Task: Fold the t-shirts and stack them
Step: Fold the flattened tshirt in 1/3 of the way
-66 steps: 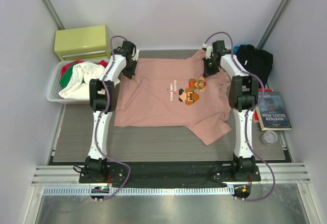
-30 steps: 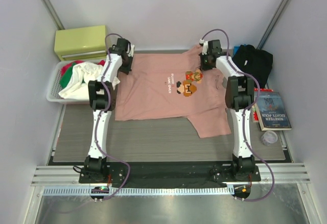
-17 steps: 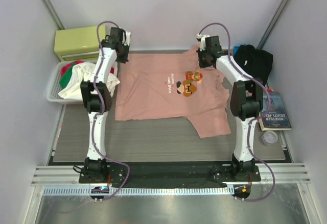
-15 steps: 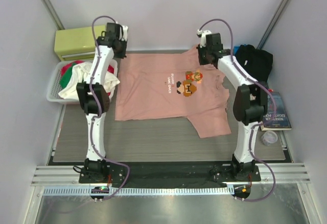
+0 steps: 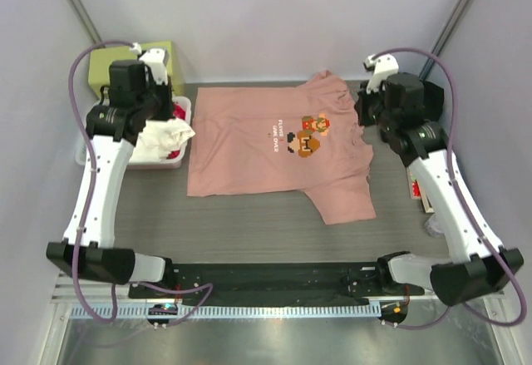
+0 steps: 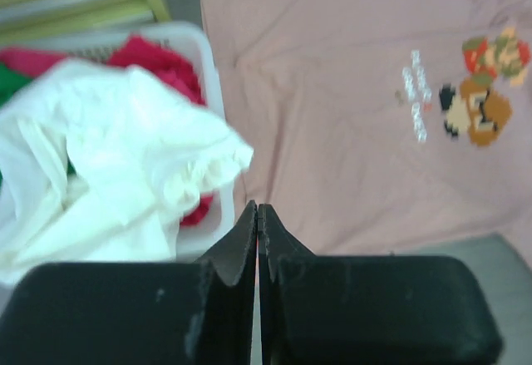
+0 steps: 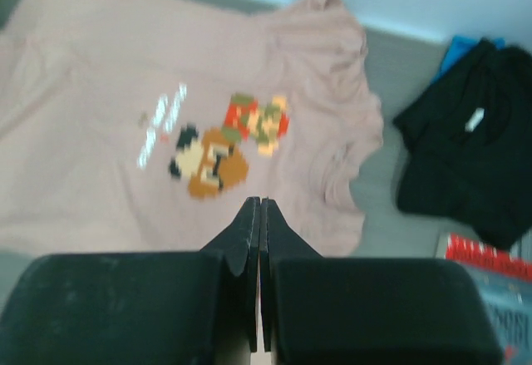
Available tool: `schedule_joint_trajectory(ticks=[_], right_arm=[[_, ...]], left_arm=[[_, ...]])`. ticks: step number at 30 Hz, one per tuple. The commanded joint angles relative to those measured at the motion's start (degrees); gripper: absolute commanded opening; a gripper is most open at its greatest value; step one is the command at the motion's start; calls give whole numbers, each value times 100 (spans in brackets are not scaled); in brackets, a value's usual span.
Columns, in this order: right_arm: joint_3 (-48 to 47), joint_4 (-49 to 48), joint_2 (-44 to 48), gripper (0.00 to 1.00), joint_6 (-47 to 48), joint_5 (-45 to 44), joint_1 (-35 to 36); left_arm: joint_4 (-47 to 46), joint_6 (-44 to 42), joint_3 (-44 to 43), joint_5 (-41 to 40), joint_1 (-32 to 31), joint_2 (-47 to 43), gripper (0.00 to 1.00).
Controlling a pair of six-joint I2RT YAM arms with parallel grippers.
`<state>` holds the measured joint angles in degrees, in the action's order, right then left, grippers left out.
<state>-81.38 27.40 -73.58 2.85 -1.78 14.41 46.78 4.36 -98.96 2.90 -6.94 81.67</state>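
With both arms' jaws pressed fully shut on nothing and hovering either side of the salmon-pink t-shirt (image 5: 266, 145), spread print-up on the worktop (image 5: 249, 232), a fold could go lopsided over its rumpled far sleeve (image 5: 349, 207), or snag the black t-shirt (image 7: 465, 157) just beside it.

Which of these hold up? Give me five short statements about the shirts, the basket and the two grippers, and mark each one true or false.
1. The pink t-shirt lies spread on the table, print facing up. True.
2. The left gripper is clamped on that shirt's hem. False: its fingers are shut on nothing, up in the air by the basket.
3. The black t-shirt lies bunched beside the pink one, not on it. True.
4. The basket is empty. False: it holds white cloth and red cloth.
5. The right gripper stands wide open. False: its fingers are shut, holding nothing.
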Motion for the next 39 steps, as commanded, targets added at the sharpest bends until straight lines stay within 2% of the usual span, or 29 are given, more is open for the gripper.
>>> schedule_joint_trajectory(ticks=[1,2,5,7,11,12,13,15,18,19,21,22,24,25,30,32,33,36,37,39], right_arm=[[474,2117,782,1,373,232,-9],[614,2599,888,1,452,205,-26],[1069,3173,1284,1,839,196,-272],[1622,3228,1477,1,1155,257,-457],[2205,3123,1478,1,1472,196,-895],[2188,3175,1443,1,1647,257,-1071],[2180,3175,1382,1,1779,370,-1560],[2162,3210,1119,2,1981,459,-1949],[2065,3491,495,8,2447,503,-2486],[2039,3596,355,15,2648,538,-2574],[2030,3588,74,23,2773,608,-2751],[2030,3580,11,34,2843,687,-2786],[2004,3571,-173,41,2931,907,-2804],[1995,3579,-244,49,2975,986,-2804],[1925,3650,-490,58,3291,1249,-2900],[1855,4017,-552,63,3650,1618,-2979],[1793,4237,-639,64,4113,2124,-3084],[1468,5177,-1262,66,4940,2995,-3295],[1311,5640,-1499,66,5153,3208,-3461],[1222,5768,-1633,68,5278,3377,-3577]], left_arm=[[1645,-601,868,97,35,-546,0],[1858,-690,922,88,52,-608,0],[2700,-1050,1089,184,140,-766,0],[3245,-1384,1159,657,262,-723,0],[3731,-1798,1300,1212,438,-433,0],[3785,-1833,1344,1579,509,-380,0],[3811,-1921,1379,1687,649,-275,0],[3724,-1921,1449,1715,668,-222,0],[3514,-1939,1546,1416,668,-169,0],[3539,-1965,1555,1407,668,-134,0],[3478,-1974,1590,1407,843,-28,0],[3417,-1965,1616,1372,861,-2,0],[3216,-1930,1713,1310,887,77,0],[3162,-1930,1748,1293,896,112,0],[2994,-1930,1941,1432,966,402,0],[3029,-2044,1950,1739,1019,490,0],[3073,-2105,1942,2271,1106,543,0],[3537,-2404,1810,3196,1300,929,0],[3600,-2492,1775,3321,1335,1069,0],[3505,-2440,1748,3236,1406,1097,0]])
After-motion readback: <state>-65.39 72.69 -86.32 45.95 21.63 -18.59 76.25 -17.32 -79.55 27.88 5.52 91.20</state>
